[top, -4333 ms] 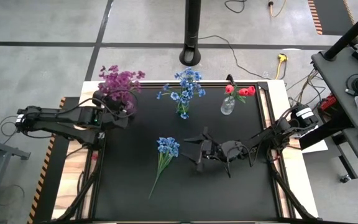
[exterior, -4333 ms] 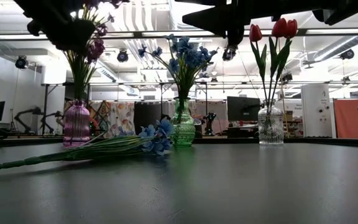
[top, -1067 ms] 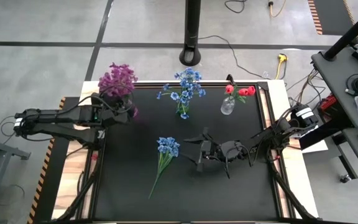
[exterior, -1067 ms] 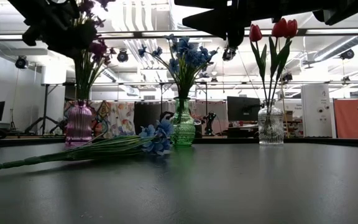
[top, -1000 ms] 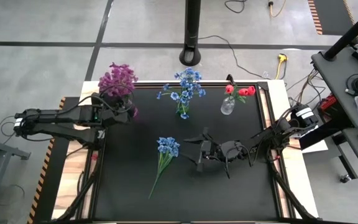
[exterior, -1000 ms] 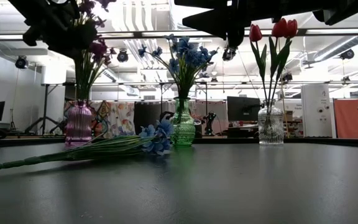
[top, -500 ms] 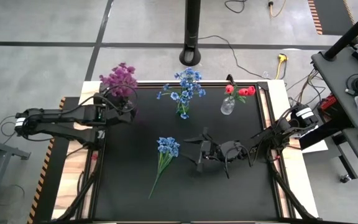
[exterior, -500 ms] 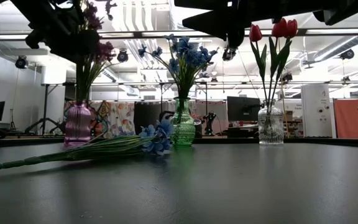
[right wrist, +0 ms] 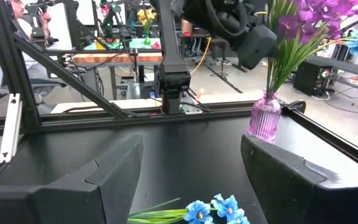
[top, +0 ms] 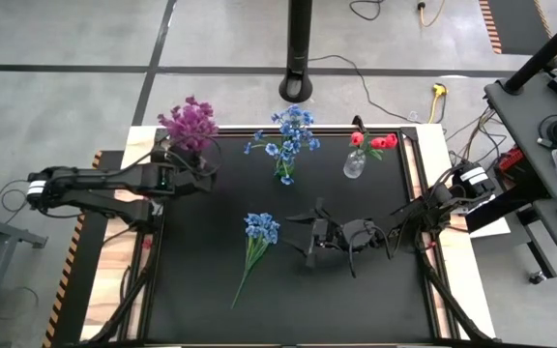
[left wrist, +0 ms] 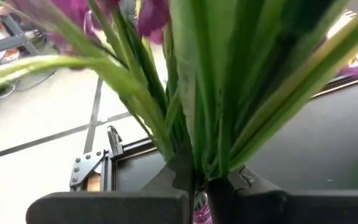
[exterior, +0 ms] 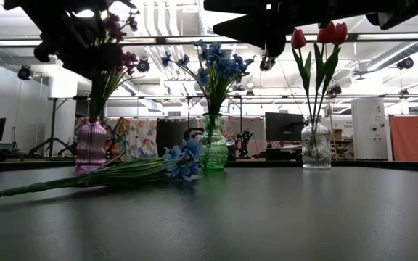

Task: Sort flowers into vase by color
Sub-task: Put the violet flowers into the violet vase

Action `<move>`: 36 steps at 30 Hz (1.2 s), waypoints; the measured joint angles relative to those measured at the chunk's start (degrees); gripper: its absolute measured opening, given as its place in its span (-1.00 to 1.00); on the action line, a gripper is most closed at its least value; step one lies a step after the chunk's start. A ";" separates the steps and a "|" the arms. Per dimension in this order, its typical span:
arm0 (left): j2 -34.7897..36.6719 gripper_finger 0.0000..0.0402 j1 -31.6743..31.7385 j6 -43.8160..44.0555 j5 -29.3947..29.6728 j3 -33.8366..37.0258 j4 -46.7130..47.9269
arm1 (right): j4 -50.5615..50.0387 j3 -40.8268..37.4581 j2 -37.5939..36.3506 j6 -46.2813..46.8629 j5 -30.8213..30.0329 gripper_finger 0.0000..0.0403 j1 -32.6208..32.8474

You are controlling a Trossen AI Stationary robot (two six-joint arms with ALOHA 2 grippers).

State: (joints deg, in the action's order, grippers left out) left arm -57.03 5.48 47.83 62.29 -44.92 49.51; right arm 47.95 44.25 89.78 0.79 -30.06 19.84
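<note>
the green vase (top: 285, 175) with blue blooms stands at the middle of the table's (top: 375, 300) far edge and serves as the landmark here. to its left, at the far left corner, the left gripper (top: 184, 170) is clamped on the stems of the purple flowers (top: 190, 123), whose blooms spread above the pink vase (exterior: 91, 145). from above, the bunch hides that vase almost entirely; the low view shows it plainly, ribbed and pink, with the stems running down into its mouth and the dark gripper above it. the left wrist view adds what neither gives: the two fingers (left wrist: 160, 183) pressed together around the green stems (left wrist: 210, 93), with a sliver of pink glass just beneath.

to the right of the green vase stands a clear vase (top: 354, 164) holding red tulips (top: 373, 141). in front of the green vase, well apart from it, a loose blue flower spray (top: 255, 242) lies flat on the table, blooms toward the vase and stem trailing away to the near left. the right gripper (top: 309, 238) hangs just right of that spray, its fingers spread apart, which the right wrist view confirms with the blue blooms (right wrist: 216, 210) between them.
</note>
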 joint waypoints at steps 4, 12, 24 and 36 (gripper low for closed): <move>-0.93 -0.98 0.00 2.52 0.10 0.94 -0.01 | -0.56 0.00 0.00 0.37 0.00 0.32 0.01; -2.99 -0.98 0.00 3.77 0.21 1.90 -0.70 | -1.19 0.00 0.00 0.79 0.00 0.32 0.00; -4.60 -0.94 -0.02 3.94 1.52 4.16 -4.27 | -1.18 0.00 0.00 0.73 0.00 0.32 0.00; -4.58 -0.31 -0.01 3.05 -2.46 3.98 -3.45 | -1.19 0.00 0.00 0.57 0.00 0.32 0.01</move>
State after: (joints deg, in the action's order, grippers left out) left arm -61.60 5.46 50.87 59.82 -40.93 46.06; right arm 46.75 44.25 89.78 1.37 -30.06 19.84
